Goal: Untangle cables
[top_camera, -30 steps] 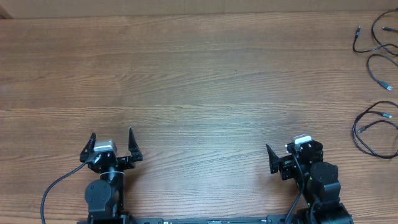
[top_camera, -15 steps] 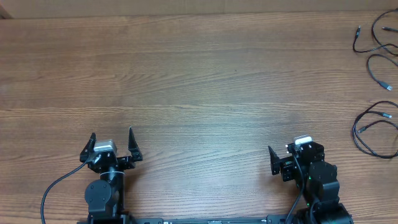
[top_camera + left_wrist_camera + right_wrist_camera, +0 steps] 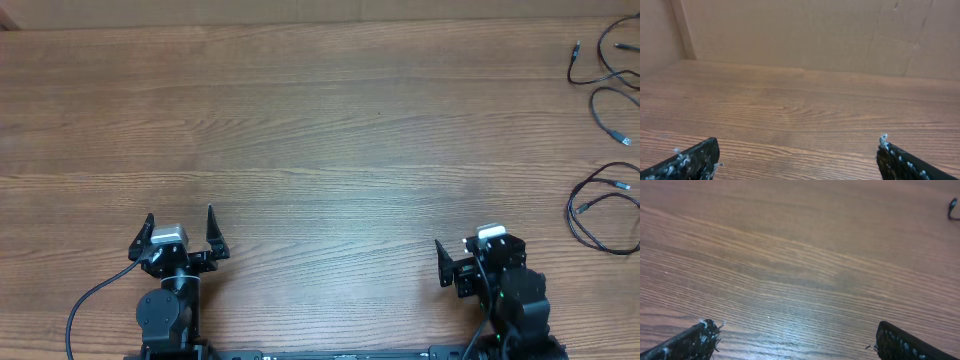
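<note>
Cables loosely looped, far right

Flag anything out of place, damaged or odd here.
Nothing spilled or damaged. The cables lie in loose loops at the far right edge of the table, partly cut off by the overhead frame, far from the left gripper and right gripper, both with jaws open and empty.
</note>
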Controlling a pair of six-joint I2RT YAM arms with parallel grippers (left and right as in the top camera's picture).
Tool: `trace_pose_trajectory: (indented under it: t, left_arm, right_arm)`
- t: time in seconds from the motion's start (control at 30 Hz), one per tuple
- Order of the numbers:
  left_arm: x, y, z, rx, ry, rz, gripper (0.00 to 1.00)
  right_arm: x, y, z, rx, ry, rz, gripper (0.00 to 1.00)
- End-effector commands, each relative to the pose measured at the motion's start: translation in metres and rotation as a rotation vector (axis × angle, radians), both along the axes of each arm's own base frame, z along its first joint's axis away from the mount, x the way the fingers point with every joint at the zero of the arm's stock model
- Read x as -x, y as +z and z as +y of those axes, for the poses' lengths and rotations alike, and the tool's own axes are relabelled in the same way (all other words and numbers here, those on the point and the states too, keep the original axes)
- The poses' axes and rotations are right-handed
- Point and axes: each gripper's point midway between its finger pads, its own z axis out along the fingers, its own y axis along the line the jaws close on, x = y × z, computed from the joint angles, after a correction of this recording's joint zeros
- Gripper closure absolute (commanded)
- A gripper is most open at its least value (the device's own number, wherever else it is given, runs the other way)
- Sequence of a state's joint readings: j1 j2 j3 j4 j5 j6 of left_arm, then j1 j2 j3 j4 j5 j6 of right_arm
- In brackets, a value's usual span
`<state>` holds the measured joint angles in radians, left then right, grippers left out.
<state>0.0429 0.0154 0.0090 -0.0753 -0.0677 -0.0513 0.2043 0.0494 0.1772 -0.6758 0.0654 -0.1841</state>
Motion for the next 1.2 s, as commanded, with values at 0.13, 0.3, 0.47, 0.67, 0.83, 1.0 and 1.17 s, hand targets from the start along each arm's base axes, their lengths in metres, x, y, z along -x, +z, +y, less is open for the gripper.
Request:
trace_pose_trajectory:
  t: [0.13, 0.3, 0.47, 0.67, 0.83, 1.0, 1.17]
  left_arm:
    - [0.000, 0.001, -0.001, -0.014, -0.010, -0.006, 0.00]
    - [0.000, 0.001, -0.001, -0.014, -0.010, -0.006, 0.01]
    - [0.000, 0.001, -0.001, -0.014, -0.010, -0.006, 0.00]
    - [0.000, 0.001, -0.001, -0.014, -0.010, -0.006, 0.00]
    - [0.000, 0.001, -0.001, -0.014, -0.010, -0.006, 0.00]
    - [0.000, 0.001, -0.001, -0.014, -0.010, -0.006, 0.00]
    - [0.000, 0.001, -0.001, -0.014, -0.010, -0.006, 0.00]
  right_arm:
    - [-0.015, 0.036, 0.004, -0.047, 0.011, -0.182, 0.00]
    - [-0.021, 0.061, 0.003, -0.079, 0.015, -0.282, 0.00]
    - [-0.024, 0.084, 0.005, -0.102, 0.043, -0.377, 0.00]
    - [-0.025, 0.088, 0.006, -0.104, 0.049, -0.398, 0.00]
    - [-0.030, 0.063, 0.005, -0.100, 0.040, -0.361, 0.00]
    - [-0.034, 0.068, 0.004, -0.101, 0.035, -0.409, 0.00]
    - [-0.037, 0.067, -0.014, -0.076, -0.057, -0.411, 0.00]
